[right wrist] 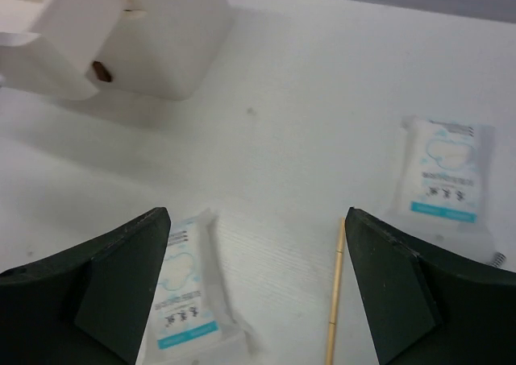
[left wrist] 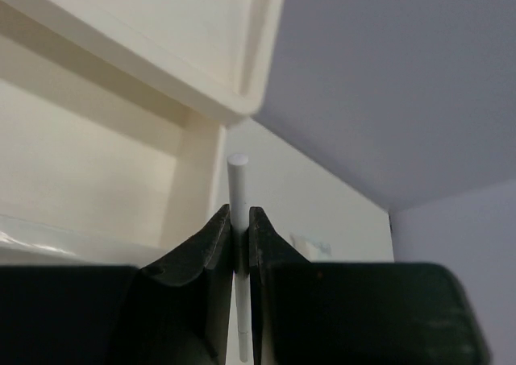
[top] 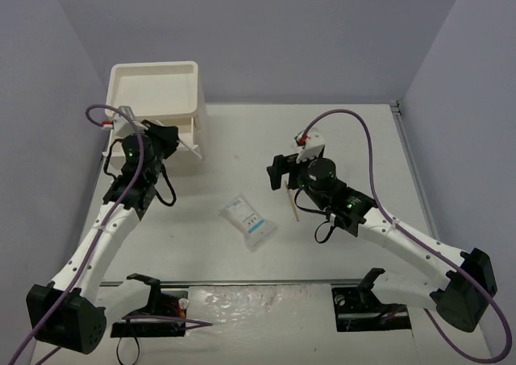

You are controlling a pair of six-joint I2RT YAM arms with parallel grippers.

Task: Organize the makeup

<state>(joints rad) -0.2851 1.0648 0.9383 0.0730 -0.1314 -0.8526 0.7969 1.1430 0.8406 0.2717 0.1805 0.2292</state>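
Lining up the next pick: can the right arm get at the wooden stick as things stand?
Probably yes: the right arm holds its jaws open over the wooden stick, which lies on bare table, packets clear on both sides.

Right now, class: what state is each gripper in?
Left gripper: closed on a thin white stick.
Right gripper: open, holding nothing.

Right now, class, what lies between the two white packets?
A thin wooden stick lies between the near packet and the far packet, touching neither; the right wrist view shows it.
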